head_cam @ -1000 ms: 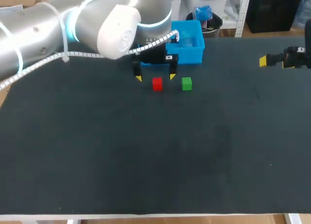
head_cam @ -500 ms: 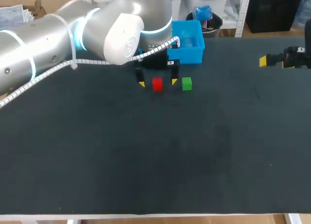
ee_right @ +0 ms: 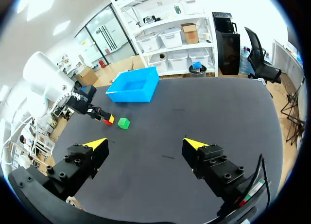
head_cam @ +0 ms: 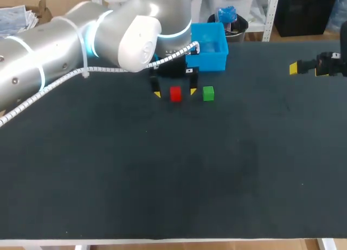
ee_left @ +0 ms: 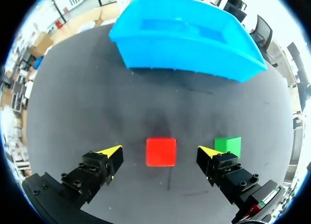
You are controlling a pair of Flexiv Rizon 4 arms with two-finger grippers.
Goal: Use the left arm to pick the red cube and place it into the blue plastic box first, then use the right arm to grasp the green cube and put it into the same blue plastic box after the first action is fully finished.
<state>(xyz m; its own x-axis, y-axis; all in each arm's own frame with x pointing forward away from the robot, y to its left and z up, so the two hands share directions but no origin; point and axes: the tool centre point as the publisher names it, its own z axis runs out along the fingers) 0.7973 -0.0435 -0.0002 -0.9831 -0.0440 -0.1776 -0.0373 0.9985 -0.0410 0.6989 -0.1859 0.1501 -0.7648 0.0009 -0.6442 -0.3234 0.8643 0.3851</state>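
The red cube (head_cam: 175, 94) lies on the dark table, with the green cube (head_cam: 208, 93) close beside it. My left gripper (head_cam: 174, 91) is open and straddles the red cube; in the left wrist view the red cube (ee_left: 161, 151) sits midway between the yellow fingertips (ee_left: 111, 151) without touching either, and the green cube (ee_left: 228, 146) lies just outside one finger. The blue plastic box (head_cam: 209, 46) stands just behind the cubes, seen empty as the blue box (ee_left: 184, 32) ahead of the fingers. My right gripper (head_cam: 295, 68) hovers open at the far right edge, the right gripper (ee_right: 146, 145) holding nothing.
The right wrist view shows the blue box (ee_right: 134, 85), the green cube (ee_right: 123, 123) and my left arm (ee_right: 53, 88) far ahead across bare table. The left arm's thick body (head_cam: 81, 38) hangs over the table's back left.
My left gripper came down and forward from in front of the blue box until its fingers flank the red cube. The right arm and both cubes stayed put.
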